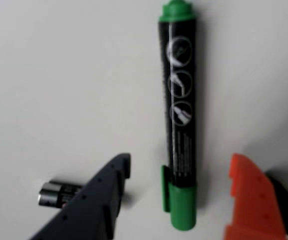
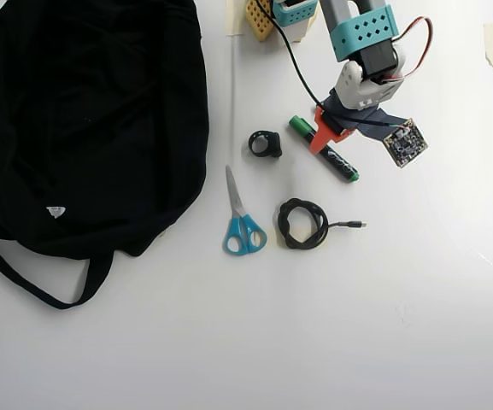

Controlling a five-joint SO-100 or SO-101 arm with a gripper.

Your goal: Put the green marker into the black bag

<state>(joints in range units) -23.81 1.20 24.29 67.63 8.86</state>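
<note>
Overhead view: scissors [image 2: 241,219] lie between bag [image 2: 84,120] and cable [image 2: 302,224].

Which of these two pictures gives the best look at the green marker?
The wrist view: the green marker fills the frame from end to end, with its cap, clip and printed icons visible, lying between the open jaws. In the overhead view the green marker is small, and the arm covers its middle.

Bare table flanks the green marker [image 1: 179,115]; battery [image 1: 58,194] lies beside.
</note>
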